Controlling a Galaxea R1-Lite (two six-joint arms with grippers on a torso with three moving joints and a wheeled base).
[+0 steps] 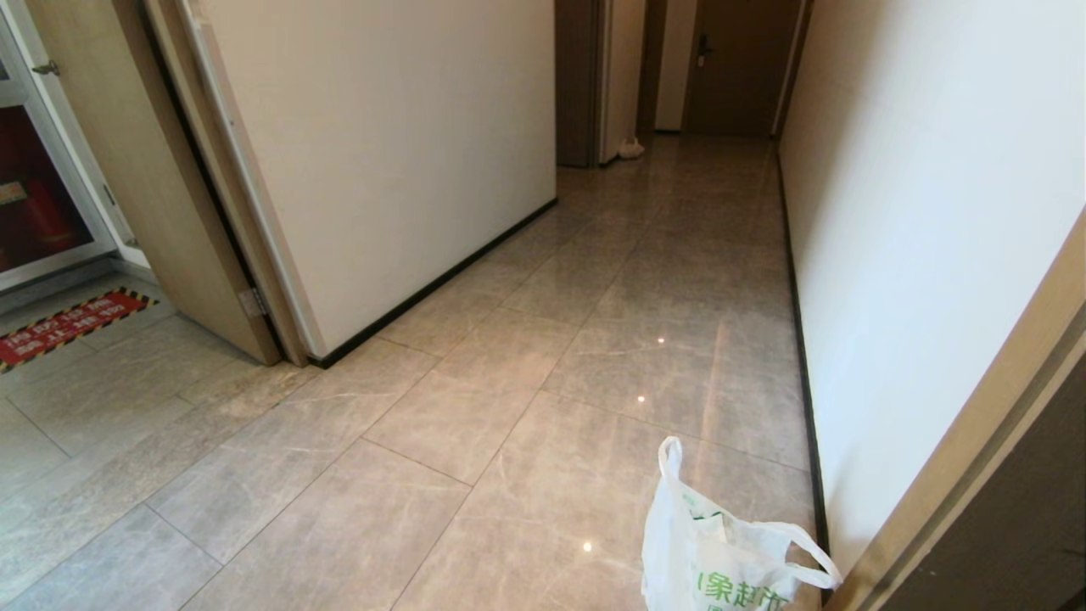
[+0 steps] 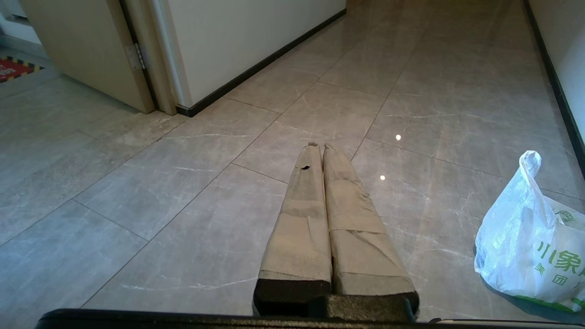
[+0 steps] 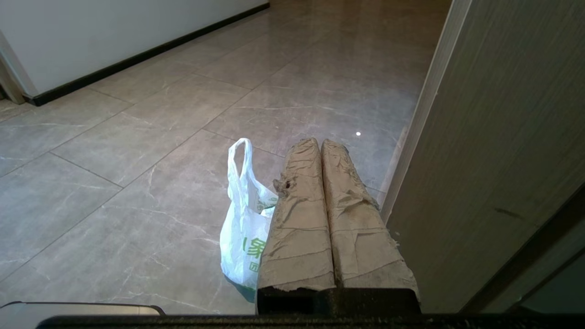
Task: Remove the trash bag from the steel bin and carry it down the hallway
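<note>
At far left a red floor sign (image 1: 68,327) with striped edging lies on the tiles before a glass-fronted cabinet (image 1: 38,199). Next to it a light wood door (image 1: 161,187) stands open against a cream wall (image 1: 390,153) with a black baseboard. The hallway (image 1: 543,339) runs ahead over glossy marbled tiles to a brown door (image 1: 734,68) at its end.

The left gripper (image 2: 319,146) hangs above bare floor, its taped fingers pressed together with nothing between them.

The bag (image 1: 721,552) sits on the floor near the right wall, one handle upright, the other drooping to the side.

The right gripper (image 3: 318,142) hovers just beside the bag, fingers closed tight and empty, with a dark door frame (image 3: 498,173) close on its other side.
</note>
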